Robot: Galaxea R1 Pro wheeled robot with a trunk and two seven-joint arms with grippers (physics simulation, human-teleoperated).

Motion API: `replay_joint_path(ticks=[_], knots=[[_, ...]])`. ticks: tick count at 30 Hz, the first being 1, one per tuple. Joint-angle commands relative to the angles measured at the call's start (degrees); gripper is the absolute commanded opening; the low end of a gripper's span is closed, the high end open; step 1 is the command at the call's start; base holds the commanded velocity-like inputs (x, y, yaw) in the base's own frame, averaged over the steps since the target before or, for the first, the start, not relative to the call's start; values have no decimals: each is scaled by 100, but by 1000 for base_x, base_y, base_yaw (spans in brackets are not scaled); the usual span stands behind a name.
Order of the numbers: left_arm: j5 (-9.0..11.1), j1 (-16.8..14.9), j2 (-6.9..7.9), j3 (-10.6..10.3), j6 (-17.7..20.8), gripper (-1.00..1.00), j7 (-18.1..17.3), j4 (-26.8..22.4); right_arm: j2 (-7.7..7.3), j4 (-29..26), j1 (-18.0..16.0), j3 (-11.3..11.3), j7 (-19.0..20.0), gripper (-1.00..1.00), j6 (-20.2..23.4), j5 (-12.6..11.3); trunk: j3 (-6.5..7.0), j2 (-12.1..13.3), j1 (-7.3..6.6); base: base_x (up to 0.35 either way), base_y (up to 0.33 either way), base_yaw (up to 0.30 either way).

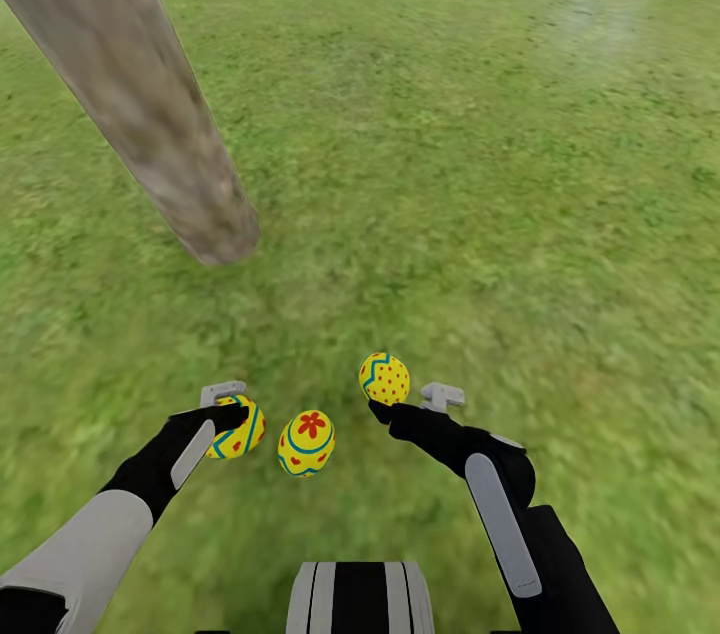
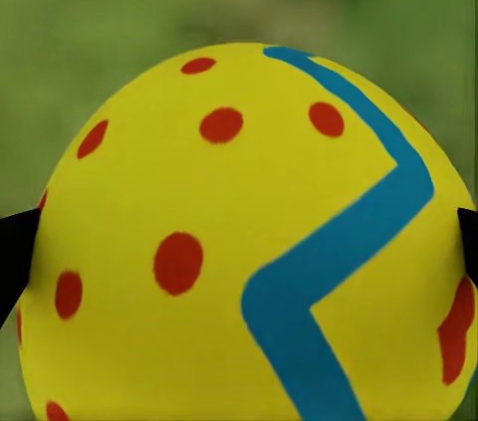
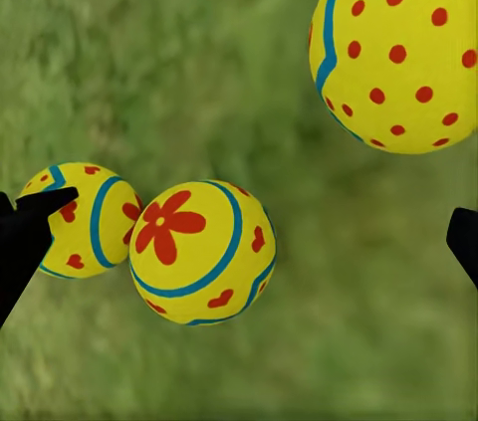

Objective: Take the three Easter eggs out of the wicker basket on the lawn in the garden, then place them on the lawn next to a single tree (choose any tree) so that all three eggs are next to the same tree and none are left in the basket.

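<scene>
Three yellow Easter eggs sit low over the lawn [image 1: 480, 164], a short way in front of the tree [image 1: 130, 84] and its trunk base. My left gripper [image 1: 230, 406] is open around the left egg [image 1: 240, 428]. In the left wrist view this egg [image 2: 229, 242] has red dots and a blue zigzag, and a black fingertip [image 2: 15, 252] shows at each side. The flower-marked egg [image 1: 306, 442] lies in the middle on the grass. The dotted egg [image 1: 384, 378] is just beyond my right gripper [image 1: 408, 401], which is open and empty [image 3: 249, 232]. The wicker basket is out of view.
The trunk leans across the upper left of the head view and meets the grass at its base [image 1: 215, 234]. Open grass stretches ahead and to the right. My own trunk [image 1: 360, 599] shows at the lower edge.
</scene>
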Motion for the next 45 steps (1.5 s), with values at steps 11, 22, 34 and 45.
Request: replay_joint_path(ticks=[11,22,34,45], knots=[[111,1,-6,-41,22,100,46,295,1,-6,-2,2,-56,100,19,-58,18,0,-2,0,0,0],[120,-8,-11,-31,125,100,6,301,1,-7,-2,2,-56,100,19,-58,262,15,-31,0,0,0],[120,-8,-2,-37,126,100,1,299,1,-6,-2,2,-60,100,19,-39,527,31,-62,-3,0,0],[120,-8,-1,-37,126,100,0,301,1,-6,-2,2,-57,100,19,-27,771,46,-90,-138,0,0]])
